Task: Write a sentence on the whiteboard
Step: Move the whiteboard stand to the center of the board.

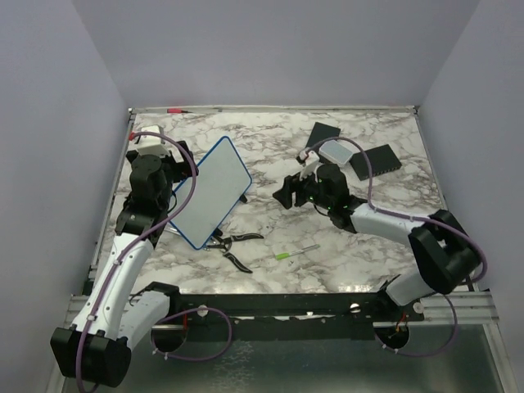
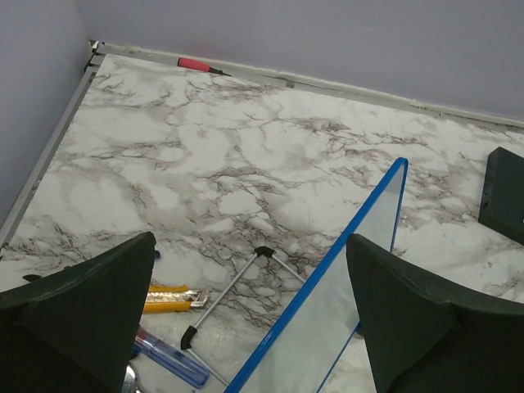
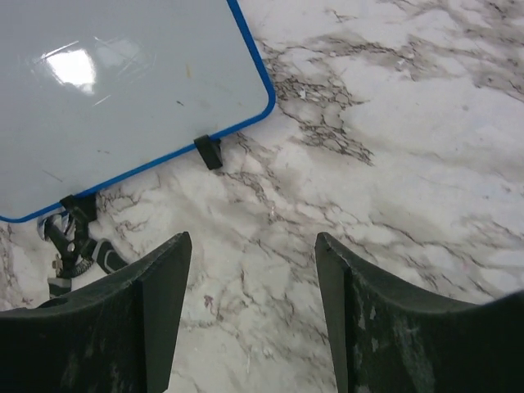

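Marble desk (image 1: 327, 246), lavender walls on three sides. Whiteboard (image 1: 209, 192) sits in the left half of the desk, propped up tilted on a wire stand (image 2: 233, 291), with its blue frame clear of the left edge. Board face shows glare and a few faint marks in the right wrist view; no writing can be read.

Left gripper (image 2: 250, 246) is at the board's left side with its jaws spread wide. The board's blue edge rises between them, not clamped; can't tell if either finger touches it. Right gripper (image 3: 254, 239) hangs over bare marble just right of the board, near the desk's middle, jaws open and holding nothing.

Pliers (image 1: 233, 246) lie just beside the board's near corner. Green marker (image 1: 295, 254) is right of them, toward the near edge. Two black pads (image 1: 381, 160) sit near the far right corner. Red pen (image 2: 196, 65) lies along the far edge. Yellow knife (image 2: 168, 299) and blue pen (image 2: 168, 356) lie behind the board, near the left edge.
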Controlling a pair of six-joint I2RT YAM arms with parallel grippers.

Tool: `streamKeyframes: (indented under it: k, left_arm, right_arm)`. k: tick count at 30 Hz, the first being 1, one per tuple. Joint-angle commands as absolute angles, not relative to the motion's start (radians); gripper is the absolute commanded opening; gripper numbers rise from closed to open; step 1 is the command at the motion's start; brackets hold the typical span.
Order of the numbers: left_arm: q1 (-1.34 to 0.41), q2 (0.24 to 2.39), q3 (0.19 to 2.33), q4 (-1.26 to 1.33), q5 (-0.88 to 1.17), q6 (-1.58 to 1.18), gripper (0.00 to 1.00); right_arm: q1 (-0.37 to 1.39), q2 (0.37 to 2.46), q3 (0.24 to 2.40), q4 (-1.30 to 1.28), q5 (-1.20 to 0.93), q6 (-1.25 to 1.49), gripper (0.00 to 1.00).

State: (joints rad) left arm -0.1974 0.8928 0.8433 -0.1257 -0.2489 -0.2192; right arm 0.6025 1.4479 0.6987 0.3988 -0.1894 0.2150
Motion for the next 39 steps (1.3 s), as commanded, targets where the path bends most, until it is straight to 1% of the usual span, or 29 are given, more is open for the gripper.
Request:
streamKeyframes:
  k: [1,7,11,19,26,29,30,33,36,39]
  left_arm:
    - [-0.191,0.861,0.830,-0.101,-0.273,-0.221,0.99]
    - [-0.190,0.858,0.821,-0.094,-0.260,-0.224,0.99]
    - [-0.190,0.856,0.821,-0.095,-0.269,-0.221,0.99]
    - [-0.189,0.853,0.818,-0.091,-0.257,-0.222,0.99]
    - [-0.189,0.847,0.816,-0.091,-0.255,-0.222,0.99]
    - [-0.189,0.847,0.816,-0.091,-0.256,-0.223,0.99]
    - [-0.189,0.845,0.816,-0.091,-0.255,-0.223,0.99]
    - [-0.189,0.844,0.815,-0.091,-0.254,-0.223,0.99]
    - [-0.189,0.844,0.814,-0.091,-0.252,-0.223,0.99]
    - [-0.189,0.844,0.812,-0.091,-0.249,-0.225,0.99]
  right_arm:
    - [0.650,1.640,0.831,0.516,-0.237,0.145,0.64]
    - [0.719,1.866,1.005,0.478,-0.225,0.059,0.58]
    - [0.768,1.958,1.083,0.452,-0.188,0.015,0.54]
    - [0.824,2.039,1.119,0.470,-0.104,0.009,0.53]
    - [0.840,2.076,1.133,0.471,-0.057,-0.023,0.45]
    - [0.847,2.085,1.138,0.473,-0.040,-0.024,0.37]
    - [0.850,2.090,1.137,0.477,-0.034,-0.024,0.31]
    - [0.855,2.090,1.126,0.494,-0.019,-0.015,0.10]
    - [0.856,2.075,1.104,0.504,-0.006,-0.002,0.02]
    - [0.856,2.041,1.064,0.515,0.069,0.039,0.01]
